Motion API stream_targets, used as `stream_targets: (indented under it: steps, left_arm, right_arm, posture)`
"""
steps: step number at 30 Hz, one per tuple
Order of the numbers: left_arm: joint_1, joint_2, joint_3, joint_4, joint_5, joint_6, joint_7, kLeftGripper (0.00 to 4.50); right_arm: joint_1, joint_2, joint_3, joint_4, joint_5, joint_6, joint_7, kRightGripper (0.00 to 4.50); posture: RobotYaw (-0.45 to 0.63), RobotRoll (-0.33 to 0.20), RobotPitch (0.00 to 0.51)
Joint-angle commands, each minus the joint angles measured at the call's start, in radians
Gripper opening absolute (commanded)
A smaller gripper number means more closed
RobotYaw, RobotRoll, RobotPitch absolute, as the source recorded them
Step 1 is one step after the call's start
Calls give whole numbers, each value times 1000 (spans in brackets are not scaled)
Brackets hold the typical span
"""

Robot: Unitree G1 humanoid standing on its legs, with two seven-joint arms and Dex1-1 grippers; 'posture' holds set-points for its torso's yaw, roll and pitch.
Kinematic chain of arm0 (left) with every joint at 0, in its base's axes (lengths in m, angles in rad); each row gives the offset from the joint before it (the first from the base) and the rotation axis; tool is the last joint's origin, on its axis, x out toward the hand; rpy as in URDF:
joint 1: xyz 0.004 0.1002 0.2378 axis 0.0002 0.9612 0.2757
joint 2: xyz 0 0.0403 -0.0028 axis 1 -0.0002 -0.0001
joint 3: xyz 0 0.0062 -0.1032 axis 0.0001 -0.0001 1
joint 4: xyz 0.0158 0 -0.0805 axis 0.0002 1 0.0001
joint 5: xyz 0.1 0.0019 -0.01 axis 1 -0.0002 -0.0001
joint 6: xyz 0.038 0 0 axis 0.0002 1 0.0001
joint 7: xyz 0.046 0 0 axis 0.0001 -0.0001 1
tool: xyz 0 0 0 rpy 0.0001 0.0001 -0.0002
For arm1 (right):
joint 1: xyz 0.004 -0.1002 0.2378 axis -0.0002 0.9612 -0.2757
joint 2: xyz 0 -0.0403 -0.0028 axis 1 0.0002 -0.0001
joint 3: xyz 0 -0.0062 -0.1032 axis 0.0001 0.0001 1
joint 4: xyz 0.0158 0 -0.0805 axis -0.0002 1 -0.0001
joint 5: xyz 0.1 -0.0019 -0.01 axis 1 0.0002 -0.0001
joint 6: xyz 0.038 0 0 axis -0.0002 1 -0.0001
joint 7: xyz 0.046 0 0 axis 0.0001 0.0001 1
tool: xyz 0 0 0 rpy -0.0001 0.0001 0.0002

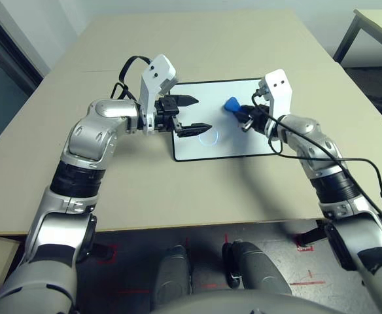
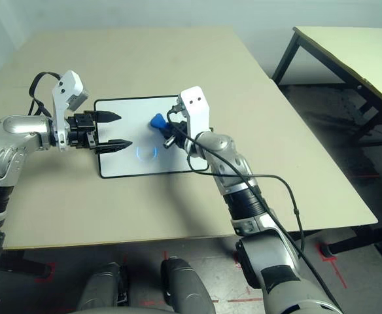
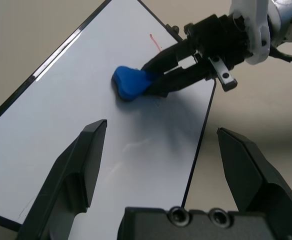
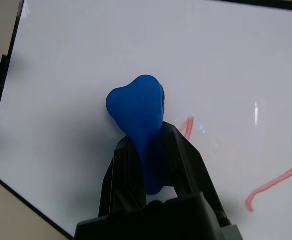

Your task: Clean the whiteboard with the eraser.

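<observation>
The whiteboard [image 1: 237,140] lies flat on the table, white with a thin black frame. It shows a faint bluish light reflection and carries red scribbles [image 4: 276,184]. My right gripper [image 4: 148,145] is shut on the blue eraser [image 4: 137,109], which sits on the board's far half [image 1: 231,104]. A short red stroke [image 4: 187,126] lies just beside the eraser. My left gripper [image 1: 203,113] hovers open over the board's left edge, pointing toward the eraser with nothing between its fingers. In the left wrist view the eraser [image 3: 130,82] and the right gripper [image 3: 158,80] lie ahead of my open left fingers [image 3: 81,170].
The beige table [image 1: 132,190] has free surface all around the board. A second table [image 2: 348,52] stands off to the right across a gap of dark floor. A black cable [image 1: 367,173] trails along my right forearm.
</observation>
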Motion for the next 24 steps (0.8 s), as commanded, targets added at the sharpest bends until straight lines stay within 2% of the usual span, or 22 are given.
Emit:
stream_targets:
  steps: [1,8,19,24]
  left_arm:
    - [6,12,1,-14,-4,11,-5,4500]
    - [2,10,-5,-2,-3,4,-6,4500]
    - [-1,2,-7,3,-4,1,-10,4500]
    - [-1,1,-7,5,-3,0,-10,4500]
  right_arm:
    - [57,8,31,63,-23,39,4,692]
    - [63,4,11,96,-26,25,-3,692]
    - [-90,-25,-109,113,-29,-52,-79,689]
    - [-90,-21,-97,101,-36,-39,-69,689]
  posture:
    - [-73,0,99]
    - [-80,0,104]
    - [-86,0,108]
    - [-86,0,109]
